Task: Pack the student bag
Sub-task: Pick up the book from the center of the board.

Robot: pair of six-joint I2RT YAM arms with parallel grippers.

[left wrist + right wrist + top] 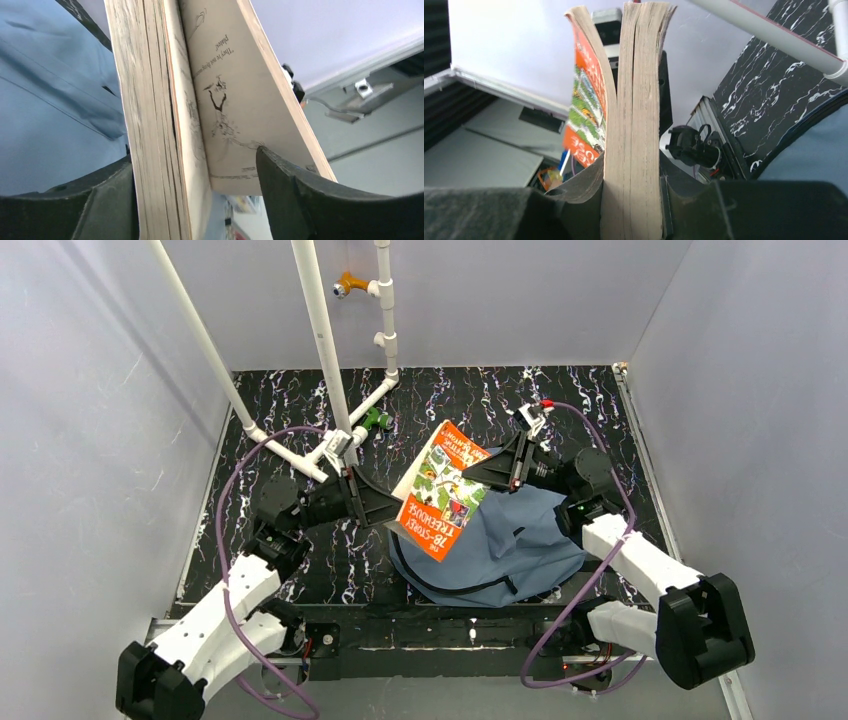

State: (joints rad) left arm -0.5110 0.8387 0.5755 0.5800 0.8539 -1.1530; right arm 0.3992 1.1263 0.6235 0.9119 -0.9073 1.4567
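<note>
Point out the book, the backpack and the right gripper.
book (440, 492): top view, middle of its orange cover.
backpack (525, 540): top view, bare blue fabric beside the book.
right gripper (478, 472): top view, fingertips at the book's edge.

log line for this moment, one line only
left gripper: open around part of paperback book | right gripper: shut on same book | book: pages splayed, not yet in blue backpack

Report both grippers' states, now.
Left gripper: open around part of the book.
Right gripper: closed on the same book, opposite edge.
</note>
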